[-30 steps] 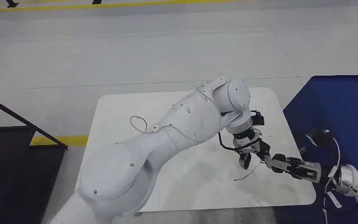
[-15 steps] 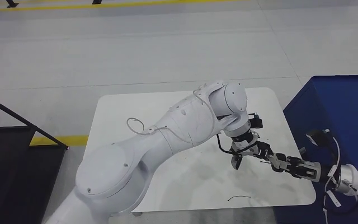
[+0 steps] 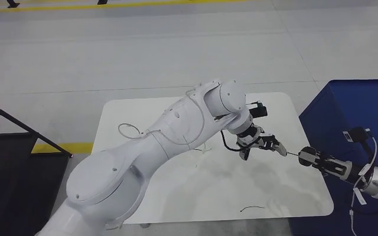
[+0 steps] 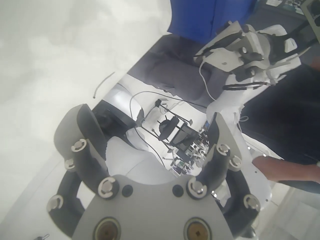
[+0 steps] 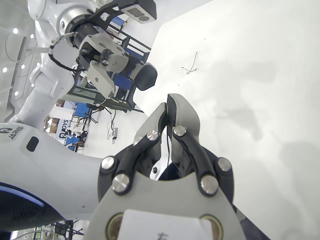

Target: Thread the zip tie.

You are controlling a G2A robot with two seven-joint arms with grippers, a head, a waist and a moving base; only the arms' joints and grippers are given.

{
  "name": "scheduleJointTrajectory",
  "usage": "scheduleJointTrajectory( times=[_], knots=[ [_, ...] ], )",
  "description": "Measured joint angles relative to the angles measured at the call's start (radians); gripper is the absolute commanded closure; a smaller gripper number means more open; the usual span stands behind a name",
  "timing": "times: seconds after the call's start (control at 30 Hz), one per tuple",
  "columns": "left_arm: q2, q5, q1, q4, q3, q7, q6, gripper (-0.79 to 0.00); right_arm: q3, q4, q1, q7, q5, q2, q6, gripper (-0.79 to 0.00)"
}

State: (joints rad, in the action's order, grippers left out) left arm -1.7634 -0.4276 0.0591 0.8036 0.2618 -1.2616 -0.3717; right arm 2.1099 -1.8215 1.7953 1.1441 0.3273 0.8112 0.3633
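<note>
My right gripper (image 5: 169,101) is shut on a thin black zip tie (image 5: 167,136), which runs down between its fingers. In the top view the right gripper (image 3: 302,155) hangs over the table's right side, with the strand's tip poking towards my left gripper (image 3: 261,143). The left gripper (image 4: 152,131) is open and holds nothing, a short way from the right gripper (image 4: 237,51). Another black zip tie (image 3: 253,207) lies loose near the table's front edge, curved; the left wrist view has this tie (image 4: 102,84) at the table's rim.
The white table (image 3: 136,124) has rounded corners. A thin pale scrap (image 5: 191,66) lies on it to the left of the grippers. A blue bin (image 3: 348,112) stands close against the table's right edge. Bare floor lies beyond the far edge.
A black zip tie that hung at the two grippers has dropped onto the table near the front edge. The grippers have drawn apart: the left went back and left, the right went right.
</note>
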Motion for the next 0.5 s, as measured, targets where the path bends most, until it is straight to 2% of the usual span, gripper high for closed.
scheduleJointTrajectory(
  times=[0.23,0.3,0.4,0.5],
  knots=[
    [0.003,0.005,0.002,0.005,0.0,0.001,-0.005,-0.785,0.0,0.0,-0.001,-0.001,-0.001,0.0,-0.003,0.0],
    [0.0,0.038,0.002,0.023,-0.027,0.032,-0.037,-0.785,0.0,0.0,-0.001,-0.001,-0.001,0.0,-0.003,0.0],
    [-0.016,0.24,-0.021,0.152,-0.097,0.087,-0.148,-0.785,0.0,0.0,-0.001,-0.001,-0.001,0.0,-0.003,0.0],
    [-0.019,0.431,-0.003,0.249,-0.092,0.027,-0.138,-0.785,0.0,0.0,-0.001,-0.001,-0.001,0.0,-0.003,0.0]
  ],
)
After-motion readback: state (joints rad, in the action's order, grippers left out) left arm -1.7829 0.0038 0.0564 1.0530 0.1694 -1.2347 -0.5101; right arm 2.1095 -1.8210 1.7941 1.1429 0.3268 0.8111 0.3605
